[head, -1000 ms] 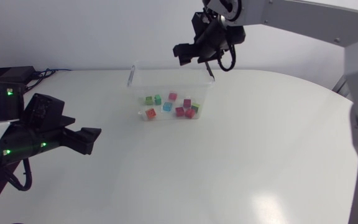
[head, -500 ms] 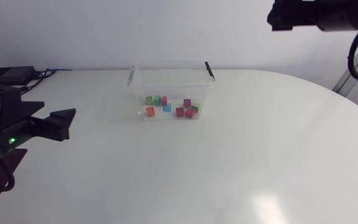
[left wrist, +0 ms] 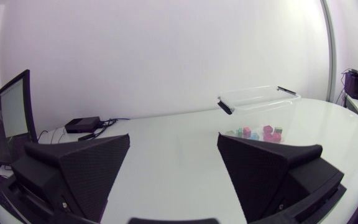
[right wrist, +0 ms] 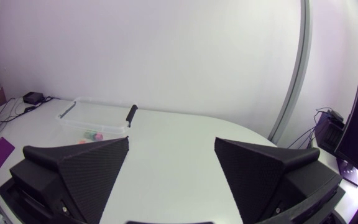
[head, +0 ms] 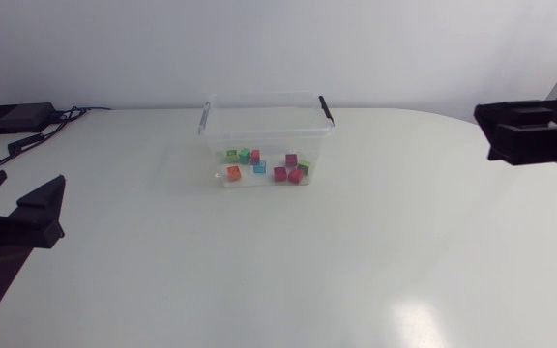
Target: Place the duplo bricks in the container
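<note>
A clear plastic container [head: 264, 130] with black handle clips stands at the back middle of the table. Several coloured duplo bricks [head: 259, 166] lie on its floor. My left gripper [head: 51, 208] is at the table's left edge, far from the container, open and empty. My right gripper [head: 491, 130] is at the right edge, also open and empty. In the left wrist view the container [left wrist: 260, 99] and its bricks [left wrist: 257, 132] lie far ahead of the open left gripper [left wrist: 173, 149]. In the right wrist view the container [right wrist: 98, 115] is far ahead of the open right gripper [right wrist: 171, 152].
A black box [head: 13, 118] with cables sits at the table's back left corner. The white tabletop [head: 288, 261] stretches bare in front of the container.
My right arm has pulled away from above the container to the right edge. My left arm has drawn back to the left edge. A pink brick in the container has shifted slightly.
</note>
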Controlling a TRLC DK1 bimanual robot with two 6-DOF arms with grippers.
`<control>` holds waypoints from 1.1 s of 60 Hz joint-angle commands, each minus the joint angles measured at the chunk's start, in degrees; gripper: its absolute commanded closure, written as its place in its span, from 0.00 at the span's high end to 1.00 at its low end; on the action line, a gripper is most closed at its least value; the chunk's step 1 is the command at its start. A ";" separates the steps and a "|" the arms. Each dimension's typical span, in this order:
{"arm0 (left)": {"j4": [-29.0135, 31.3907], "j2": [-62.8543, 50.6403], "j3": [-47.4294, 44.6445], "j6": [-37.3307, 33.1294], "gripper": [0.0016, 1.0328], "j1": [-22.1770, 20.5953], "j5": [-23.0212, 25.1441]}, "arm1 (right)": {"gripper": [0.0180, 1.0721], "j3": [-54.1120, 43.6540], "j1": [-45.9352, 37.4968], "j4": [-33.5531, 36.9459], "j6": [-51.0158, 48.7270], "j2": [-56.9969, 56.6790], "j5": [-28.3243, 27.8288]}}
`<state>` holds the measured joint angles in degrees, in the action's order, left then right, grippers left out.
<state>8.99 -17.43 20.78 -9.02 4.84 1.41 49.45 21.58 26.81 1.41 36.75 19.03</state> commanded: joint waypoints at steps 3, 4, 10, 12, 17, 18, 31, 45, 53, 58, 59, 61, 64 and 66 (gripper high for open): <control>0.94 3.37 -3.11 0.93 0.95 1.14 0.17 | 0.95 -1.73 -1.28 2.20 -1.76 -5.02 1.01; 1.11 4.07 -3.37 0.93 0.95 1.40 0.26 | 0.95 -1.90 -1.37 2.37 -2.02 -5.90 0.84; 1.11 9.08 -5.31 1.46 0.96 2.54 0.26 | 0.95 -5.51 -1.28 1.41 -4.40 -11.35 -0.75; 1.03 11.54 -6.19 2.60 0.96 2.98 0.26 | 0.95 -6.91 -1.37 0.79 -4.84 -12.85 -0.92; 1.20 17.96 -8.29 3.39 0.96 3.33 0.26 | 0.95 -9.81 -1.46 -0.18 -4.93 -17.50 -1.80; 1.20 18.40 -8.91 3.39 0.96 3.24 0.26 | 0.95 -10.69 -1.63 -0.70 -4.93 -19.00 -2.06; 1.38 18.31 -9.96 3.92 0.96 3.77 0.26 | 0.95 -17.90 -8.05 -0.79 -6.60 -32.62 -6.19; -1.26 18.17 -12.60 4.89 0.96 1.79 -0.01 | 0.95 -25.52 -11.05 -5.08 -5.98 -35.87 -10.48; -2.74 18.03 -14.16 5.68 0.96 0.52 -0.28 | 0.95 -30.09 -13.06 -9.23 -5.10 -36.04 -12.12; -3.57 17.95 -15.05 6.13 0.96 -0.20 -0.43 | 0.95 -32.68 -14.20 -11.58 -4.61 -36.13 -13.04; -3.76 17.93 -15.24 6.22 0.96 -0.35 -0.46 | 0.95 -33.24 -14.45 -12.09 -4.50 -36.15 -13.24; -4.06 17.90 -15.56 6.38 0.96 -0.61 -0.52 | 0.95 -34.18 -14.86 -12.94 -4.32 -36.19 -13.57; -4.60 17.85 -16.13 6.67 0.96 -1.08 -0.62 | 0.95 -35.86 -15.60 -14.47 -4.00 -36.25 -14.17; -4.90 17.82 -16.45 6.83 0.96 -1.33 -0.67 | 0.95 -36.78 -16.01 -15.31 -3.83 -36.28 -14.50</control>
<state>5.41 0.16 6.22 -4.03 4.29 1.10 15.44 6.59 13.45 -3.84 0.95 5.26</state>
